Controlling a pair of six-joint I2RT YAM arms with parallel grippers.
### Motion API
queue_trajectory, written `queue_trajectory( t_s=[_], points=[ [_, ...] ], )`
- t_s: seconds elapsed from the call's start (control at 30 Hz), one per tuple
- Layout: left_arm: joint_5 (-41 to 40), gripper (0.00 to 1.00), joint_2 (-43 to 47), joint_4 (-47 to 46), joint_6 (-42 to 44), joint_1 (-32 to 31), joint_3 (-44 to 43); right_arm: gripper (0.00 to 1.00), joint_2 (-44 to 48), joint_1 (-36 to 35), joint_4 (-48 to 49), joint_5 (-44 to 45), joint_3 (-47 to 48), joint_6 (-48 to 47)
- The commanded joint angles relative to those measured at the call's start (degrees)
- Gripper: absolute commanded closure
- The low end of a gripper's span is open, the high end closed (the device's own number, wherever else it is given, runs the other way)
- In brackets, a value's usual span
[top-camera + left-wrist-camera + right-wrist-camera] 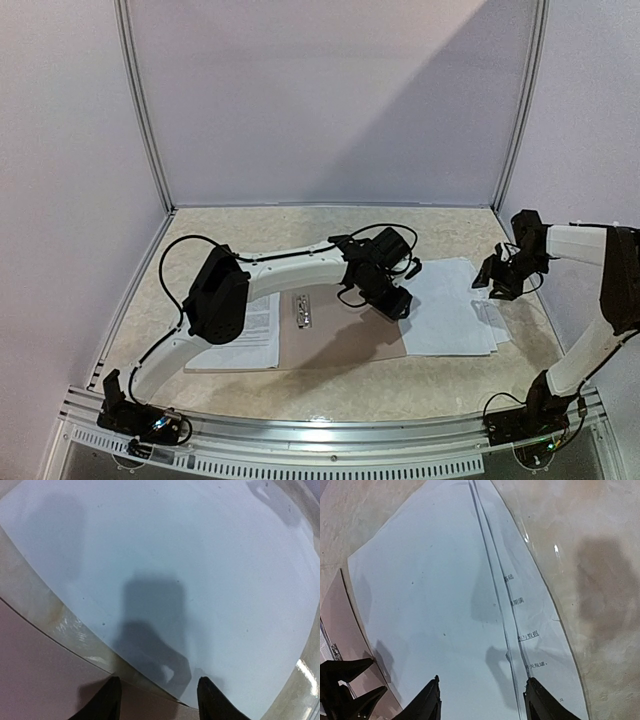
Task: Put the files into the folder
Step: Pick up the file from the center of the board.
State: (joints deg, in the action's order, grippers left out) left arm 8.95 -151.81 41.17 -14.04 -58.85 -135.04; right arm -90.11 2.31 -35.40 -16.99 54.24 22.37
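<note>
Left fingers [107, 702] straddle files [190, 555] edge (blank side up) beside folder [40, 680].

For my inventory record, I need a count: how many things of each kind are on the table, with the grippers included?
Piles of white sheets: 2, the left pile and the right pile; the sheets in each cannot be counted
Brown folder: 1
Metal clip: 1
Grippers: 2, the left gripper and the right gripper
Total: 6
</note>
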Motion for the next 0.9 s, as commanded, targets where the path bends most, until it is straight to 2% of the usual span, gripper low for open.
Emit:
queue_trajectory(
  t_s=[0.0,0.17,0.53,0.87],
  points=[
    [-0.32,0.46,-1.85,1.81,-0.59,-1.00,0.53,0.44,-1.10,-0.19,1.90,-2.19,-2.77,0.00],
    [-0.35,0.47,-1.65,1.83,-0.46,-1.00,0.53,0.47,-3.56,-0.15,3.76,-4.68,-3.44,0.95],
    [-0.47,0.47,-1.65,1.88,-0.26,-1.00,0.27,0.45,-7.19,-0.20,4.17,-4.28,-4.00,1.36],
    [-0.53,0.47,-1.65,1.86,0.06,-0.92,-0.04,0.46,-4.10,-0.12,9.02,-15.98,-6.22,3.75]
  ],
)
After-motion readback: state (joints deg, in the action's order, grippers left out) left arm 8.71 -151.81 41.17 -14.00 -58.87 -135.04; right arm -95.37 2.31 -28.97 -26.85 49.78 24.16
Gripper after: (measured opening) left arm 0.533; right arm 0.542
